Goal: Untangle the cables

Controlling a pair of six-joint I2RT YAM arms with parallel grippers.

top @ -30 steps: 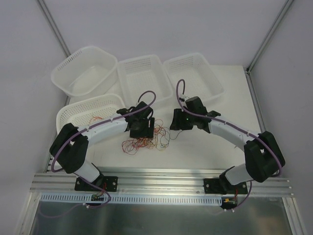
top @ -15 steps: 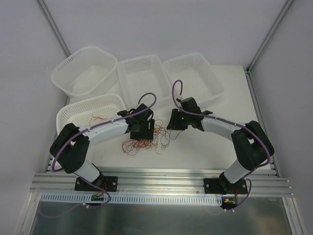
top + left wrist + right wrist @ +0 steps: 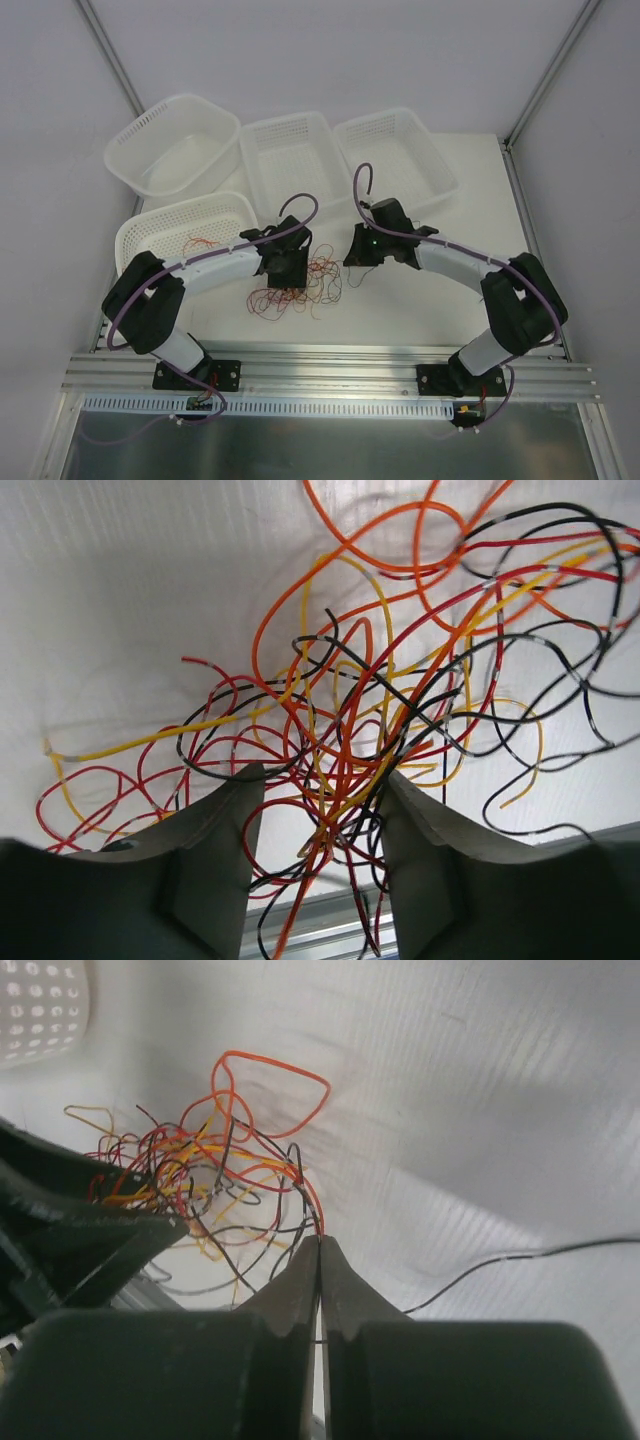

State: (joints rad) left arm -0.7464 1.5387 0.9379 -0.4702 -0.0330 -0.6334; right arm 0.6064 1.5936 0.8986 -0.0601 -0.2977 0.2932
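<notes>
The left gripper (image 3: 320,785) has its jaws apart, and a bunch of the cables (image 3: 400,670) runs down through the gap between them: red, orange, yellow and black strands, all crossing one another. The right gripper (image 3: 320,1242) has its fingers pressed tight together, with a red strand running straight into the seam at their tips. A single black strand trails off to the right across the table (image 3: 430,305).

The tangle lies on the white table between the two arms. The left gripper is over its left part and the right gripper is at its right edge. Just left of the tangle, a white basket (image 3: 150,226) holds a few loose red and orange strands. Three more baskets (image 3: 290,125) stand in a row along the far side.
</notes>
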